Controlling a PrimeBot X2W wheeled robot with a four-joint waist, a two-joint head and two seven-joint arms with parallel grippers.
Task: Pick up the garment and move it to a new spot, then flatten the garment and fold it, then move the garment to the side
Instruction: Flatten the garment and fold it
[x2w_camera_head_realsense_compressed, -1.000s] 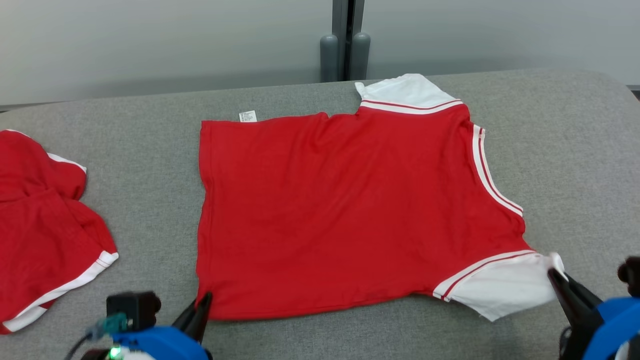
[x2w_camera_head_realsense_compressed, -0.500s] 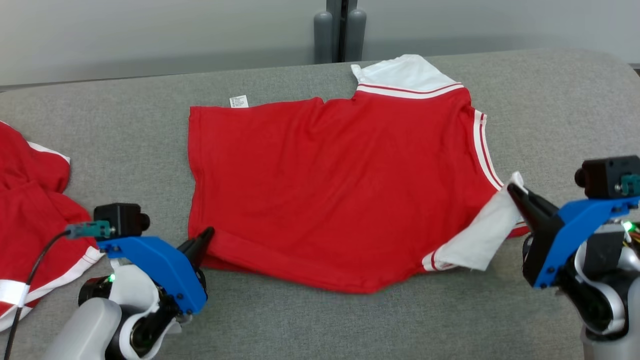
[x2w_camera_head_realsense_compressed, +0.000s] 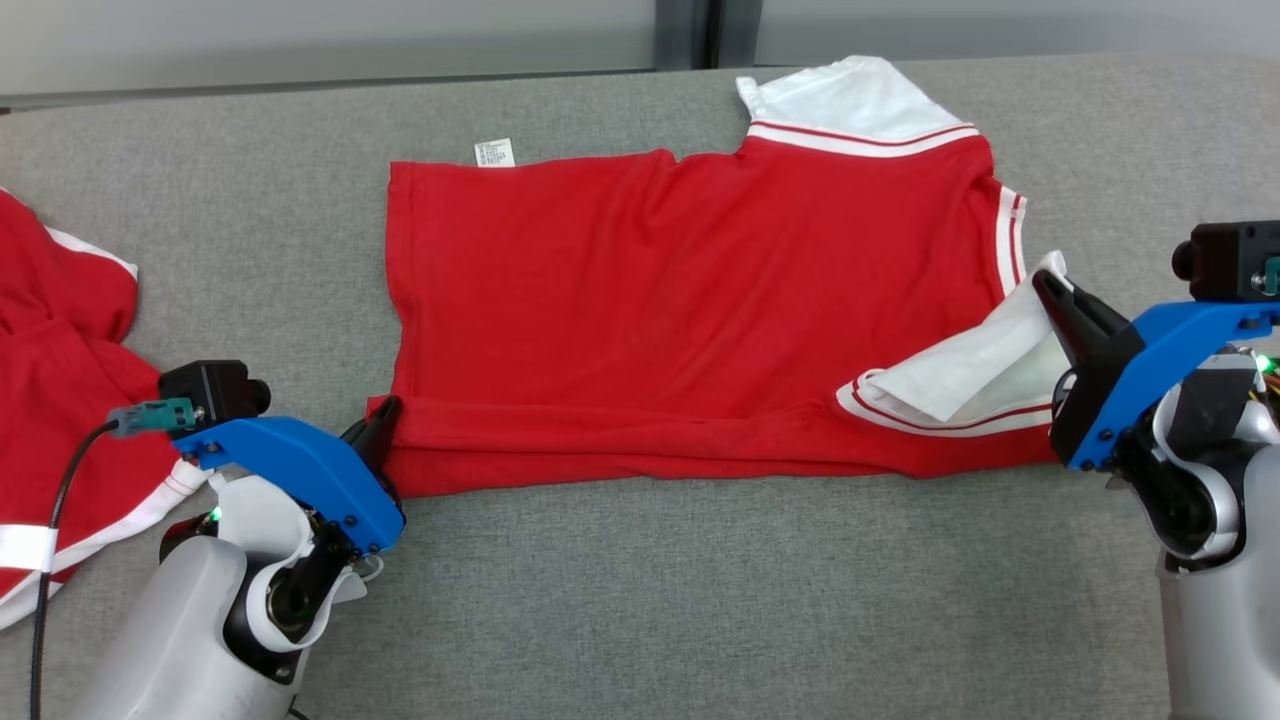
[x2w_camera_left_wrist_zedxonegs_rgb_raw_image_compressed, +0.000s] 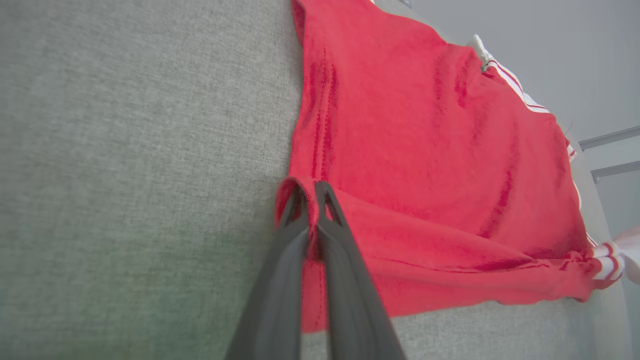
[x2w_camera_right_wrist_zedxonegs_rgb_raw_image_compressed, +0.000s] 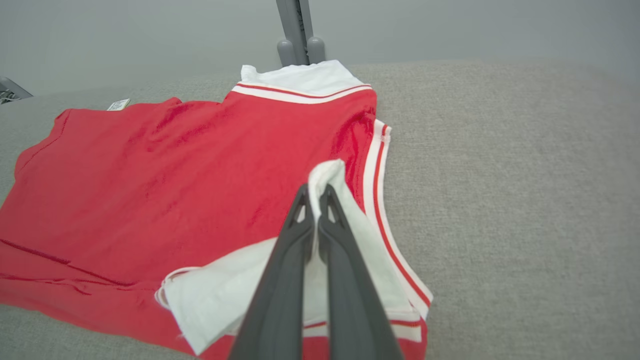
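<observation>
Garment (x2w_camera_head_realsense_compressed: 690, 300): red shirt with white sleeves, lying across the middle of the counter (x2w_camera_head_realsense_compressed: 700, 600). Its body is spread flat, with few wrinkles.

Left tool (x2w_camera_head_realsense_compressed: 385, 415): fingers pressed together on the hem corner (x2w_camera_left_wrist_zedxonegs_rgb_raw_image_compressed: 295, 185), toward the counter's near-left side. The corner is lifted and turned over onto the body.

Right tool (x2w_camera_head_realsense_compressed: 1045, 285): fingers pinched on the tip of the white sleeve (x2w_camera_head_realsense_compressed: 980, 370), toward the counter's right side. The sleeve is raised and laid back over the red cloth.

A doubled band of cloth runs along the garment's edge on the counter's near side.

A second red garment (x2w_camera_head_realsense_compressed: 60, 380) lies bunched at the counter's left end, well apart from the first.

Progress (judgement):
- Placing and flattening look done.
- The first fold is under way but not complete.
- Remaining: carry the near edge across, release, make any further folds, then move the garment to the counter's side.
</observation>
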